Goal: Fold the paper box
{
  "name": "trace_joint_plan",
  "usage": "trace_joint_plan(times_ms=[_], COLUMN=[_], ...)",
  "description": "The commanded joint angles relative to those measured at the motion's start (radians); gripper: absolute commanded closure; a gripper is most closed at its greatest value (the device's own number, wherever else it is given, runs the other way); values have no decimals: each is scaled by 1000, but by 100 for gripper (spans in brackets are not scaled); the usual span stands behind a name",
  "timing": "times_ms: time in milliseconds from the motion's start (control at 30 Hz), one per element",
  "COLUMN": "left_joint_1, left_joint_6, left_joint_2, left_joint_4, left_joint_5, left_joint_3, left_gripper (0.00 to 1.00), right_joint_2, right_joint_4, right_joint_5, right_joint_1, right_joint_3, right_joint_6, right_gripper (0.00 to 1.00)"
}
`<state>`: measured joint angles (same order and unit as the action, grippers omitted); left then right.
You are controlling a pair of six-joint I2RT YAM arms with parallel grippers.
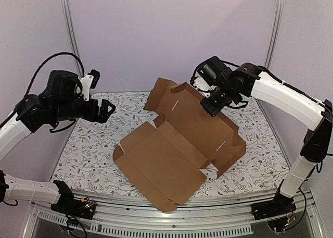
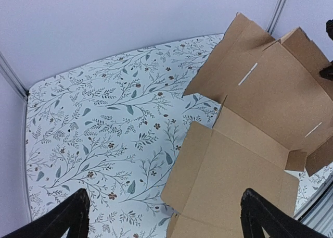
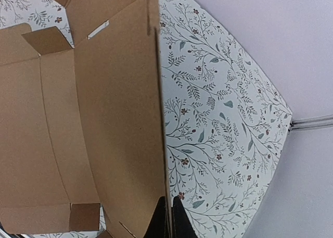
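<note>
The paper box (image 1: 177, 144) is a brown die-cut sheet lying spread on the table's middle, with its far panel and flaps raised. My right gripper (image 1: 213, 107) is shut on the upper edge of that raised panel. In the right wrist view the two fingertips (image 3: 162, 220) pinch the thin cardboard edge (image 3: 158, 118), and the gripper (image 3: 169, 218) sits at the bottom of the frame. My left gripper (image 1: 106, 109) hovers open above the cloth, left of the box. Its fingers (image 2: 67, 217) straddle bare cloth and a near side flap of the box (image 2: 234, 165) far below, touching nothing.
A floral cloth (image 1: 88, 144) covers the table. A metal rail (image 1: 218, 201) runs along the near edge, and the box's near corner reaches over it. Pale walls and two upright frame posts (image 1: 70, 24) close off the back.
</note>
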<state>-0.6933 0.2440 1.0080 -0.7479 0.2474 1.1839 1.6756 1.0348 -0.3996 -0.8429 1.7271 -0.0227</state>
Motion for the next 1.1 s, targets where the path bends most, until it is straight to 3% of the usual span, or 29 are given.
trace_joint_plan(times_ms=[0, 300, 433, 1067], left_joint_1=[-14, -14, -14, -14], left_joint_6=[29, 71, 99, 211], left_joint_2=[-32, -52, -44, 129], left_joint_4=[-24, -15, 23, 334], left_joint_5=[3, -3, -25, -8], left_joint_3=[-49, -105, -122, -289], left_gripper=[1, 1, 1, 5], right_joint_2=[122, 179, 178, 184], right_joint_4=[84, -27, -69, -267], right_joint_5=[-170, -29, 30, 10], right_joint_1=[8, 5, -2, -63], right_joint_3=[125, 205, 206, 11], right_joint_6=[257, 693, 802, 939], right_gripper=[100, 100, 100, 100])
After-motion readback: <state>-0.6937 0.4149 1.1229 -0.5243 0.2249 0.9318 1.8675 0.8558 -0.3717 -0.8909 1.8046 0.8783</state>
